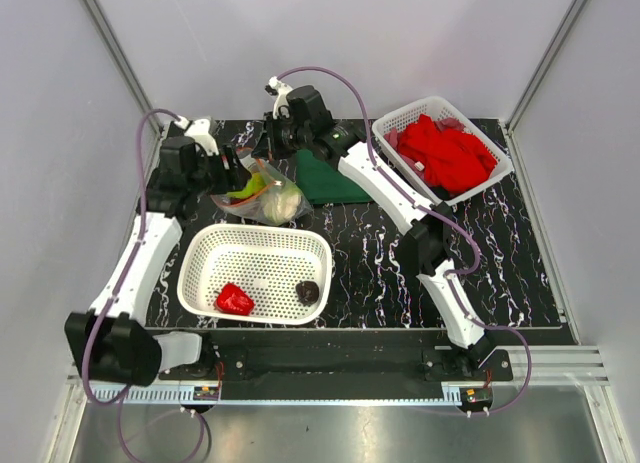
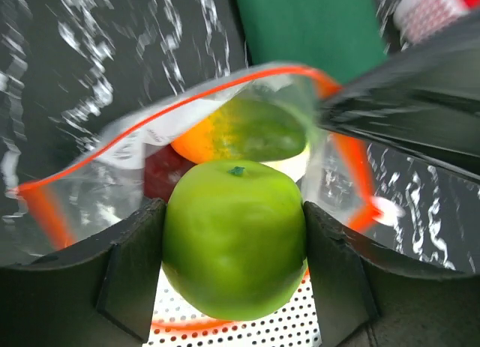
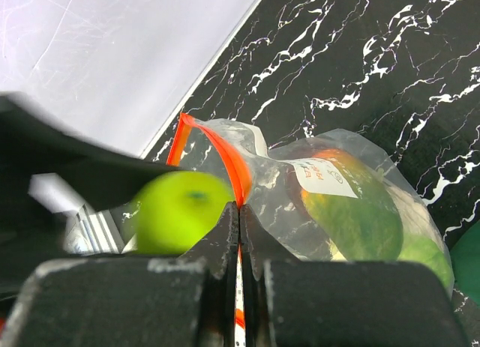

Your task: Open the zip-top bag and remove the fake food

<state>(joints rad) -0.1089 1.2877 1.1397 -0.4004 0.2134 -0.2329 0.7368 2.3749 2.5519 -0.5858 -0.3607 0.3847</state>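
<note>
The clear zip-top bag [image 1: 268,195] lies open at the back left of the table, its red-orange zip strip [image 2: 187,100] gaping. My left gripper [image 2: 234,242] is shut on the green apple [image 2: 232,238] and holds it just outside the bag's mouth, behind the white basket. The orange-green mango [image 2: 240,130] and a pale piece are still inside the bag [image 3: 352,204]. My right gripper [image 3: 239,212] is shut on the bag's zip edge [image 3: 232,171], holding it up. The apple [image 3: 176,210] shows blurred beside it. A red pepper [image 1: 234,300] and a small dark piece [image 1: 308,291] lie in the basket.
A white perforated basket [image 1: 255,245] stands at the front left. A second white basket [image 1: 395,123] with red cloths [image 1: 445,153] is at the back right. A folded green cloth [image 1: 325,181] lies beside the bag. White walls enclose the black marbled table.
</note>
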